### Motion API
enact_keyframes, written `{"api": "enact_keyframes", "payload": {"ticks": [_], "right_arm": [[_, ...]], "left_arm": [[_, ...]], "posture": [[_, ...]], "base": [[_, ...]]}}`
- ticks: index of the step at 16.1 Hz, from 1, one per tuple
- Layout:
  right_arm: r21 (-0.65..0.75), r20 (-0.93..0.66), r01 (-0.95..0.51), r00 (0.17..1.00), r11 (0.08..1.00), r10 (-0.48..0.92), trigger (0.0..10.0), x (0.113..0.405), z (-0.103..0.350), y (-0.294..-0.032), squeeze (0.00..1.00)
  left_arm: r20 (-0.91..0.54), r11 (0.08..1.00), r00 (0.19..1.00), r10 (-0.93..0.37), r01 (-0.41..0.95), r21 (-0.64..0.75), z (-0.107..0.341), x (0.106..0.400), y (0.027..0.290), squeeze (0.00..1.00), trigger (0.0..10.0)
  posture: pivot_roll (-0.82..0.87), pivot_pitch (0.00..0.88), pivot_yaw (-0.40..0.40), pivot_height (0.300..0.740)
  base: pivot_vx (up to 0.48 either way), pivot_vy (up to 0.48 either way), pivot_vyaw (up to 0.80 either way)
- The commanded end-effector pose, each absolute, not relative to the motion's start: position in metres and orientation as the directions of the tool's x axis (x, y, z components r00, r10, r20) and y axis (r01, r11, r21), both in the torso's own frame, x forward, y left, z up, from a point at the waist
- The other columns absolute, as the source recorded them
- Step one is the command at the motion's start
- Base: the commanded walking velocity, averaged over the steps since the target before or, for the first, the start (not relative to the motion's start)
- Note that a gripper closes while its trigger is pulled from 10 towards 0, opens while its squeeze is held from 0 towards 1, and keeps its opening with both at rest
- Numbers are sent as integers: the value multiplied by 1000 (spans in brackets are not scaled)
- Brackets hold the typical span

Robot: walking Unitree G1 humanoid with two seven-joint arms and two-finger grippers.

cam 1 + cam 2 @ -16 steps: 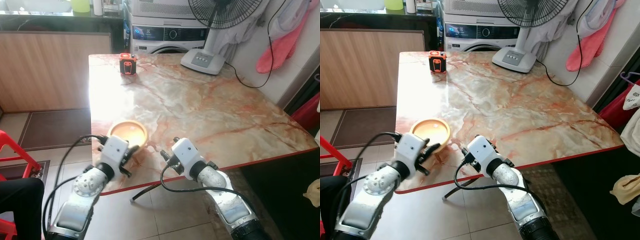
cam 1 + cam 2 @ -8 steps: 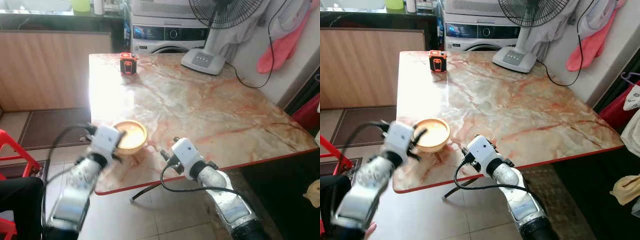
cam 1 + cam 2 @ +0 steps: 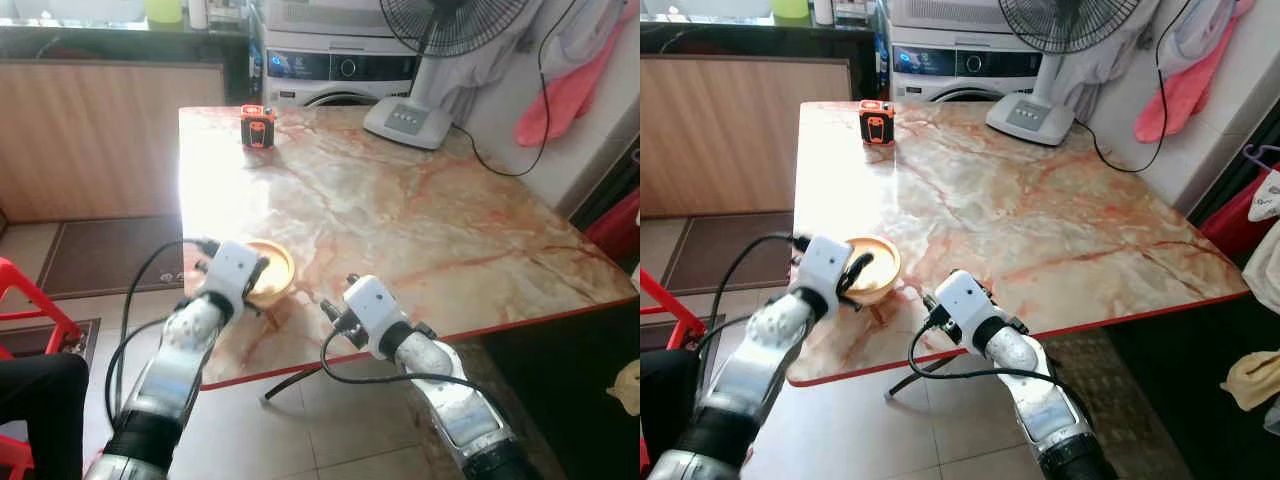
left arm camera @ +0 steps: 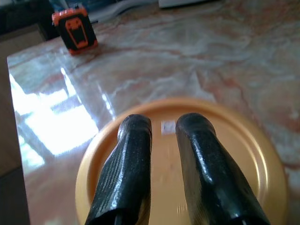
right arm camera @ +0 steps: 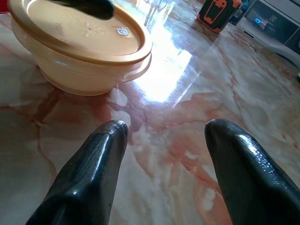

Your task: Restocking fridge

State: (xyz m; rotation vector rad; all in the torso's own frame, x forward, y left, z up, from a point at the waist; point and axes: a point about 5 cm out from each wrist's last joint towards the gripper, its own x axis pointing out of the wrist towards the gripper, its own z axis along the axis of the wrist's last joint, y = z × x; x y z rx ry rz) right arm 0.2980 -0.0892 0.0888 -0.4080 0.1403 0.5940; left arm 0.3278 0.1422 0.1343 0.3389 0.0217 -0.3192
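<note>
The left gripper (image 4: 161,129) sits right over the lidded container (image 5: 77,44), its two black fingers lying side by side above the lid with only a narrow gap between them, so those jaws are nearly closed and holding nothing. Seen from the head, that gripper reaches in from the container's near-left side, its fingertips over the lid's middle. The left arm is plainly the nearer one.

The right gripper (image 5: 161,140) hovers low over the bare worktop (image 3: 420,210) just beside the container, to its right, with its jaws spread wide and empty, pointing toward the bowl's side wall. My guess is that any lift depends on the left jaws opening enough to take the rim, or on the right ones closing in from the side.

The container stands upright near the front left corner of the marble worktop, close to the edge. It is round, so it offers no long axis to line up with. The body is pale yellowish translucent plastic, capped by a flat orange-tan lid with a small tab. An orange-and-black device (image 3: 257,127) stands well apart at the far end.
</note>
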Motion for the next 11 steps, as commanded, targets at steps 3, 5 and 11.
{"api": "enact_keyframes", "payload": {"ticks": [3,5,11], "right_arm": [[-339,-236,-548,836,764,495,10000,300,91,-95,0],[-342,-239,-550,835,762,495,10000,301,91,-96,0],[-340,-249,-554,832,760,495,10000,299,90,-97,0]], "left_arm": [[-56,895,942,-331,332,299,141,338,140,0,10000],[-80,886,932,-353,360,291,142,345,141,0,10000],[-156,864,884,-441,465,190,132,345,138,0,10000]], "posture": [[-41,0,-130,740],[-41,0,-135,740],[-47,0,-141,740]], "base": [[0,0,0],[0,0,0],[0,0,0]]}}
